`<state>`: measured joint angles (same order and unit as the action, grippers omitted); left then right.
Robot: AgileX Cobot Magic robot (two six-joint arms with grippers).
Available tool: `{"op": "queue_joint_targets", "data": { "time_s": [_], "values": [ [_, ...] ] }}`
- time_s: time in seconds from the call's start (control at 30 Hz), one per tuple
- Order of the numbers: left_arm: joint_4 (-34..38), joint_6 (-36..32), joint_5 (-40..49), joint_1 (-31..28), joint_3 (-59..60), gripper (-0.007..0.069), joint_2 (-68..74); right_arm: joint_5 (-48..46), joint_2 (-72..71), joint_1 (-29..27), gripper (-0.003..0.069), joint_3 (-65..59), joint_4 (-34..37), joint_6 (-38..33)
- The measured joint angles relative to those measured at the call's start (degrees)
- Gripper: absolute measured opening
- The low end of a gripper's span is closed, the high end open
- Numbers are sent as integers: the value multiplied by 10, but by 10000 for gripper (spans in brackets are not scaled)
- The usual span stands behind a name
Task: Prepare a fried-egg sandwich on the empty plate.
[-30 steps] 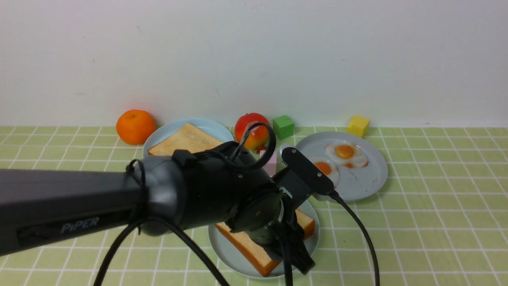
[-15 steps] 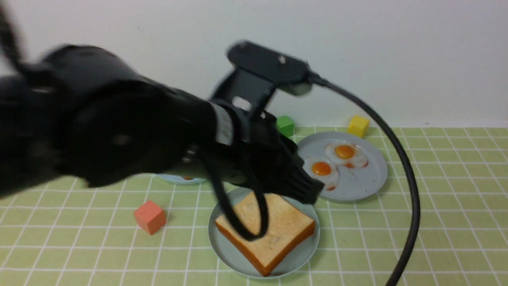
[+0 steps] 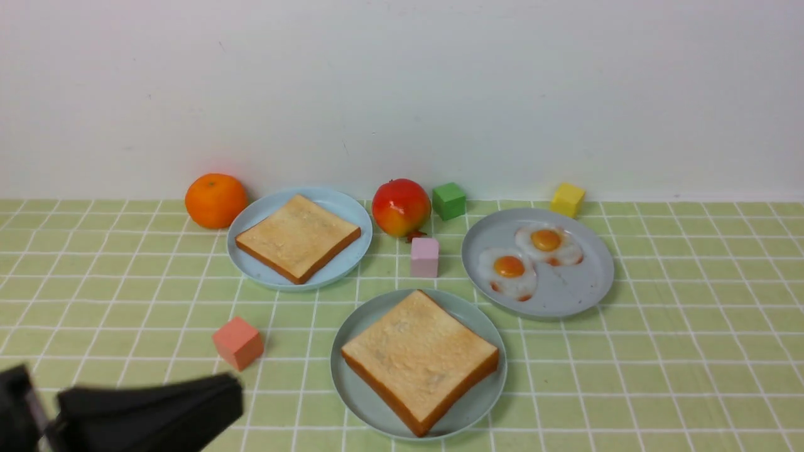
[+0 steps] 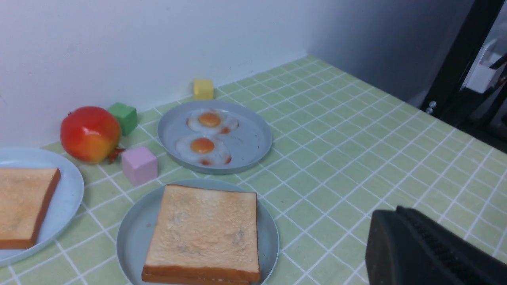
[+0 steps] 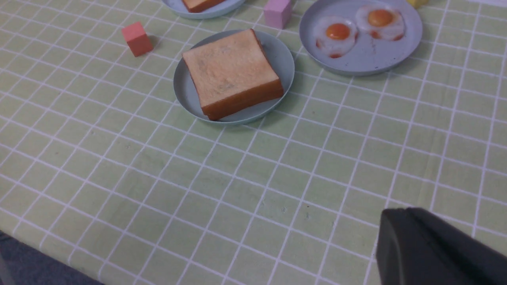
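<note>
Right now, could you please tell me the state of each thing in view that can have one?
mint-green plate: holds two stacked toast slices, no egg showing.
sky-blue plate: holds the back toast slice.
grey-blue plate: holds two fried eggs.
left gripper: in view, open or shut unclear, holding nothing.
right gripper: one finger shows, open or shut unclear.

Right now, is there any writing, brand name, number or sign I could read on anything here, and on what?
None: no word, number or sign is readable in any view.
The near toast slices, their mint-green plate, the pink cube and the blurred black left arm all show no lettering.
</note>
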<state>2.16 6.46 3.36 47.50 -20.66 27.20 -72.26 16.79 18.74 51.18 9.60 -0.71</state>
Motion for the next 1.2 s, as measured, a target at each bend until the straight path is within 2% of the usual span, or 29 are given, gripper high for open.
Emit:
{"op": "queue_joint_targets", "data": {
  "time_s": [0.13, 0.23, 0.37, 0.4, 0.57, 0.73, 0.83, 1.0, 1.1, 1.2],
  "values": [
    [1, 0, -48, 0, 82, -13, -105, 37, -78, 0, 2, -68, -5, 64],
    [1, 0, -53, 0, 103, -13, -134, 71, -105, 0, 2, -98, -10, 75],
    [1, 0, -48, 0, 122, -13, -153, 200, -125, 0, 4, -164, -29, 80],
    [1, 0, -47, 0, 123, -13, -153, 208, -125, 0, 4, -168, -30, 80],
    [2, 0, -24, 0, 123, -13, -153, 469, -123, 0, 8, -293, -24, 81],
    [2, 0, -9, 0, 123, -13, -153, 606, -122, 0, 14, -385, -21, 81],
    [2, 0, -5, 0, 123, -13, -153, 641, -122, 0, 17, -435, -19, 81],
    [2, 0, -5, 0, 123, -13, -153, 647, -122, -1, 21, -495, -28, 81],
    [2, 1, -5, 0, 124, -13, -153, 648, -126, -29, -1, -517, -31, 81],
    [2, 1, -3, 0, 125, -13, -153, 627, -135, -104, -13, -527, -41, 79]
  ]
}}
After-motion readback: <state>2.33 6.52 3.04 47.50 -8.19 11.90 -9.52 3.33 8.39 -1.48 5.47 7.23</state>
